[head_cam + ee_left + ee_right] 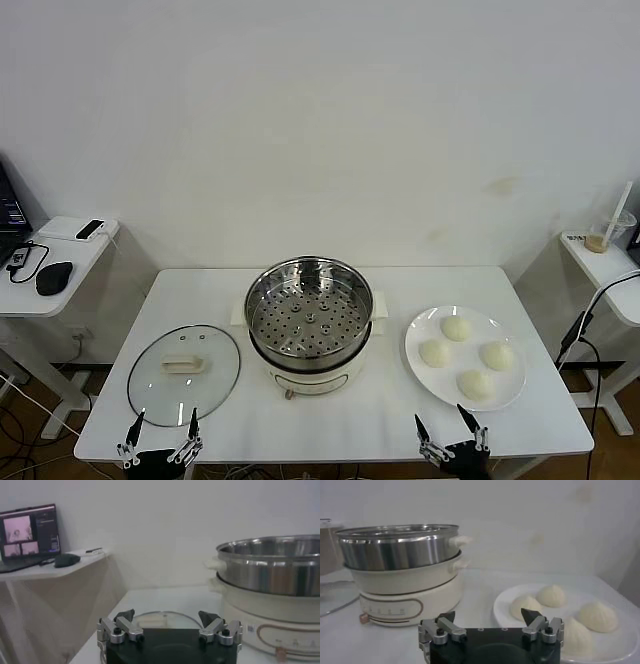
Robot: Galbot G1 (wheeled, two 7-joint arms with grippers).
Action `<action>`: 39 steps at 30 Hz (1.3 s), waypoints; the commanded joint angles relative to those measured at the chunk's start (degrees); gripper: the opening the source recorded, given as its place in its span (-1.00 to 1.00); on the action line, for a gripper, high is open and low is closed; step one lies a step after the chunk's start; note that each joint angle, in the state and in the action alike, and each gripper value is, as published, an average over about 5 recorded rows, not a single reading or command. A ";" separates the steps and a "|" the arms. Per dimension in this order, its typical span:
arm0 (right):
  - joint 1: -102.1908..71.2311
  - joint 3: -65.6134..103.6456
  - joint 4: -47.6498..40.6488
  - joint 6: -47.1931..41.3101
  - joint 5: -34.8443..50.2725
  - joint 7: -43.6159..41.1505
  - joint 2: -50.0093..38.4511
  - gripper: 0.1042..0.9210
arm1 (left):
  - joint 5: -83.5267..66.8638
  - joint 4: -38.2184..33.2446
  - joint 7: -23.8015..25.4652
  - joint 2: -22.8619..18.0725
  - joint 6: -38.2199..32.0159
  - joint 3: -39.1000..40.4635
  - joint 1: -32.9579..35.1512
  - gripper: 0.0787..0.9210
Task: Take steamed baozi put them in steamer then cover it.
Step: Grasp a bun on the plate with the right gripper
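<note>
On the white rectangular table (330, 420) nothing had been moved yet: the round, shiny stainless-steel steamer (309, 322) with its perforated tray stood open at the centre on a cream-white electric base, the four small, smooth, cream-white steamed baozi (456, 328) sat together on a flat white plate (420, 325) at the steamer's 3 o'clock, and the round clear glass cover (184, 374) with its cream-white rectangular handle lay flat on the table at the steamer's 9 o'clock. The likeliest trouble from here was the softness and roundness of the buns: a grip set off-centre or closed too hard would probably dent one or roll it against its neighbours, since they lay near one another on the plate, and a bun carried too low could catch on the steamer's tall steel wall. The cover looked awkward as well, because only its small central handle offered a hold and a skewed grip might tip the glass. The right gripper (452, 437) hovered at the table's near edge, at the plate's 6 o'clock, its fingers spread wide and holding nothing. The left gripper (160, 439) hung at the cover's 6 o'clock, likewise spread wide, empty and touching nothing.
</note>
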 commanded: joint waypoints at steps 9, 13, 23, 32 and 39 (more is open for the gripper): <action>13.94 13.03 -2.09 -11.75 -17.91 -9.17 -10.26 0.76 | 5.81 -3.73 4.25 1.00 9.95 -2.87 -3.36 0.77; 21.11 14.74 -6.67 -13.24 -25.10 -16.37 -18.50 0.76 | 7.97 -3.16 5.31 1.46 9.53 -3.06 -4.44 0.77; 48.16 -1.32 -27.53 -9.32 -36.60 -35.79 -37.80 0.76 | 11.41 -1.57 6.12 1.39 9.20 -2.65 -6.64 0.77; 75.97 -30.52 -43.09 -3.36 -36.60 -52.13 -42.68 0.76 | 12.86 -0.82 6.04 1.50 8.96 -3.93 -7.48 0.77; 92.63 -47.34 -55.55 1.87 -39.83 -58.76 -35.02 0.76 | 12.86 -0.36 6.12 1.17 8.99 -5.22 -7.91 0.77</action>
